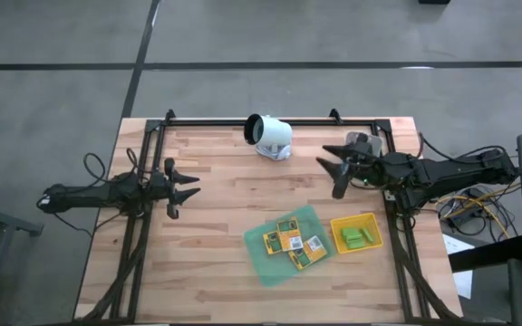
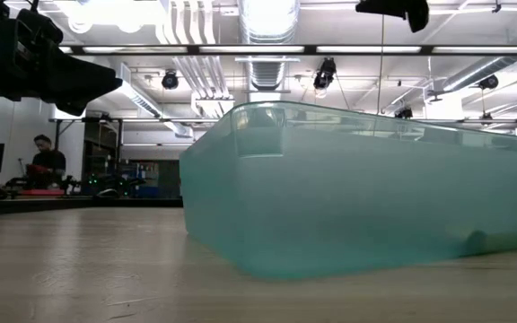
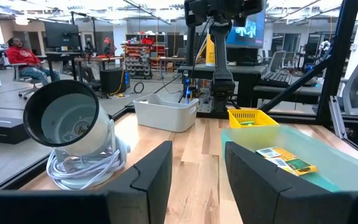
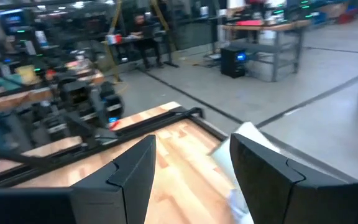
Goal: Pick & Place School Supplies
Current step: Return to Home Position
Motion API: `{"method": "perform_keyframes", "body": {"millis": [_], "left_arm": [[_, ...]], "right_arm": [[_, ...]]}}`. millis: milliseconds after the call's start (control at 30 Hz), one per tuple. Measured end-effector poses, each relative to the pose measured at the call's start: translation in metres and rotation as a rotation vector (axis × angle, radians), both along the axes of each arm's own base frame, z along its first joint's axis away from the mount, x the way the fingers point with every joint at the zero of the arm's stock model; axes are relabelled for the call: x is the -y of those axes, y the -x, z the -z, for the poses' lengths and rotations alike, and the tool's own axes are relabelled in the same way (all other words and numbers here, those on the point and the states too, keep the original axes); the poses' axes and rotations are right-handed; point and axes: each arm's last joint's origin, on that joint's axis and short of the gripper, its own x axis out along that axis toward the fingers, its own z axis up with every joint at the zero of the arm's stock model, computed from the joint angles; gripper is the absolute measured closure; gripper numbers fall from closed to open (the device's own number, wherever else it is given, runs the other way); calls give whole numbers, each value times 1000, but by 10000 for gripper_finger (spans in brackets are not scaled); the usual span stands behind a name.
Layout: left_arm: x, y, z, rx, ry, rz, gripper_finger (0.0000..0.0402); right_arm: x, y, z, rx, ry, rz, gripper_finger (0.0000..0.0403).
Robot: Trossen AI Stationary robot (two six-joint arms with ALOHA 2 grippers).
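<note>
3 yellow-and-green printed packets (image 1: 290, 241) lie flat and bunched together in the translucent green tray (image 1: 263, 270). A few light-green blocks (image 1: 356, 238) sit clustered in the yellow tray (image 1: 337, 224) just beside it.

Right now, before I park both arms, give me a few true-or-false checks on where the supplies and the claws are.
1. All three yellow packets lie in the green tray. True.
2. The left claw grips a packet. False: it is open and empty, over bare wood.
3. The green blocks lie in the yellow tray. True.
4. The right claw is shut on a green block. False: it is open and empty, off to one side of both trays.
</note>
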Motion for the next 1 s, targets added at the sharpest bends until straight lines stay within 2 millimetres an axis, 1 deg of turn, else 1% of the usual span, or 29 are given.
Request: {"method": "perform_keyframes", "body": {"millis": [100, 200, 367, 533, 733, 1000], "left_arm": [[0, 0, 0, 0, 0, 0, 248], [0, 0, 0, 0, 0, 0, 248], [0, 0, 0, 0, 0, 0, 248], [0, 0, 0, 0, 0, 0, 248], [0, 0, 0, 1, 0, 0, 248], [0, 0, 0, 1, 0, 0, 248]], "right_arm": [[3, 10, -2, -9, 2, 51, 199], [4, 21, -1, -9, -27, 62, 199], [4, 35, 7, -1, -57, 53, 199], [1, 48, 22, 34, -71, 21, 199], [0, 63, 45, 104, -93, 67, 199], [3, 81, 75, 189, -117, 54, 199]]}}
